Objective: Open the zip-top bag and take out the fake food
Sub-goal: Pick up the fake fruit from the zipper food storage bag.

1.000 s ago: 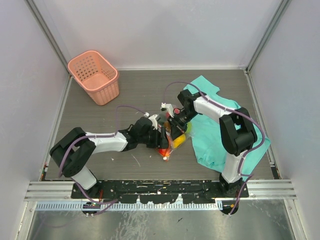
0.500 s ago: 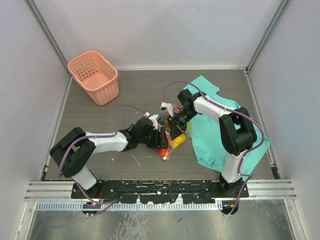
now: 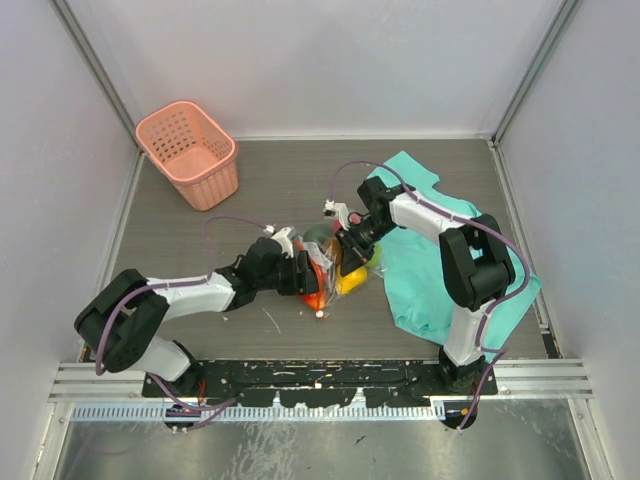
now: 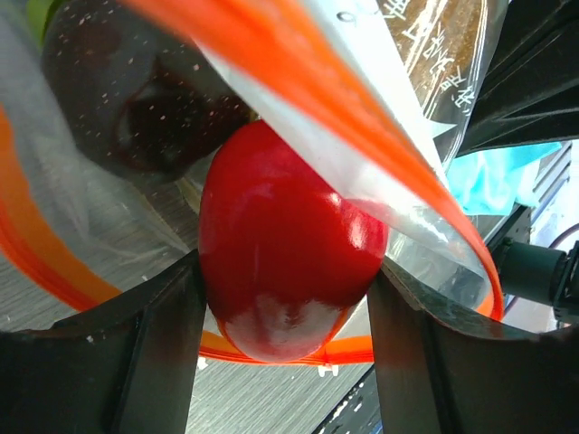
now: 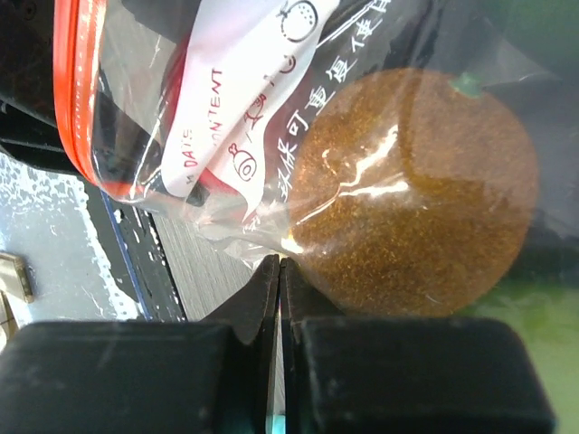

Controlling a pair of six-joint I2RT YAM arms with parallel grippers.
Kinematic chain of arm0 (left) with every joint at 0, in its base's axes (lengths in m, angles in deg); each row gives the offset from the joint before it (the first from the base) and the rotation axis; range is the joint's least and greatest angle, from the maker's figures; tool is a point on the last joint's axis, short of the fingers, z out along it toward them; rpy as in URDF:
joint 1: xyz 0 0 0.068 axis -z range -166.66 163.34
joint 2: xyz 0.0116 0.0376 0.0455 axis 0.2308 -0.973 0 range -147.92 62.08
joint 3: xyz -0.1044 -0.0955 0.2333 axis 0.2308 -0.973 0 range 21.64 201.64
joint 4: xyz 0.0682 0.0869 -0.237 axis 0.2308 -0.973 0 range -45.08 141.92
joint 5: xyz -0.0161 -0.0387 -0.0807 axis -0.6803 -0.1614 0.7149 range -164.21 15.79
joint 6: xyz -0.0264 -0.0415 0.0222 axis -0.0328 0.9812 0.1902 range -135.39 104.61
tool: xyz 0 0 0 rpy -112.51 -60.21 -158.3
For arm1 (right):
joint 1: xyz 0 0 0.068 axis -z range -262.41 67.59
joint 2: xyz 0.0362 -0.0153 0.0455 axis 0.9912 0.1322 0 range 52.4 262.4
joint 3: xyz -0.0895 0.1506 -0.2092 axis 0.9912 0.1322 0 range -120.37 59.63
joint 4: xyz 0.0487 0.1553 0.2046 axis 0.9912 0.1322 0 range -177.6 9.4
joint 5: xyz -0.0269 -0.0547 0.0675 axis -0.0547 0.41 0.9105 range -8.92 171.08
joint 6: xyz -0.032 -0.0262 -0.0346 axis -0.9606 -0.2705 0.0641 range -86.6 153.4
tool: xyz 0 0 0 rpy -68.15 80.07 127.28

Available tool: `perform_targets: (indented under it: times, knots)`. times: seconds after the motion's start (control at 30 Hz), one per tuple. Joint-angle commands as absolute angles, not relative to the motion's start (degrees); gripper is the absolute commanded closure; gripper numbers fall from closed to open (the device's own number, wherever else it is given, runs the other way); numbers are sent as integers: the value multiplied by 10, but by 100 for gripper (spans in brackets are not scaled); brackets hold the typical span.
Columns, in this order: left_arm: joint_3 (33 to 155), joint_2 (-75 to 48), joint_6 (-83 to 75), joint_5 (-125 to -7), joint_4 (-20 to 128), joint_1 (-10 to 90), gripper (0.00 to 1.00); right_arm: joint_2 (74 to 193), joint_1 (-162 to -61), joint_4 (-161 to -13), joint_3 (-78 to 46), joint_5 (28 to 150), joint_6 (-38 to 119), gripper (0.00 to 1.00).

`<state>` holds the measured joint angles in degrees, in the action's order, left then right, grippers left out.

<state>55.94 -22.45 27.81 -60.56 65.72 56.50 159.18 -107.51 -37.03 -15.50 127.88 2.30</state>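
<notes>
Currently left jaws clamp red fake food (image 4: 285,244); right jaws, closed, pinch the zip-top bag (image 5: 235,136).

glossy fake food (image 4: 289,244), crinkly plastic bag (image 5: 262,90)

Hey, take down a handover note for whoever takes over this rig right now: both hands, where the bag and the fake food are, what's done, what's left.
Left hand: closed on a red piece of fake food in the open mouth of the zip-top bag.
Right hand: shut, pinching the bag's clear film next to a brown round piece.
Bag lies mid-table at the edge of the teal cloth; a dark piece and a yellow one show through it.
Done: bag is open. No food seen outside it.
Left: draw the red piece out, then the rest.
</notes>
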Motion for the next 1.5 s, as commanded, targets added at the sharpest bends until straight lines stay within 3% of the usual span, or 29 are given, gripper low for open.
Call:
perform_targets:
  times: [0.0,0.57,0.97,1.47]
  knots:
    - [525,-194,328,-616,757,553,87,1575,-1071,-420,-144,1277,59,92]
    - [494,-146,406,-605,756,516,93,1548,-989,-525,-93,1341,140,87]
    - [481,-79,428,-586,715,504,96,1511,-983,-478,-100,1434,57,76]
    - [496,90,321,-636,531,495,99,1392,-977,-427,-102,1497,-63,64]
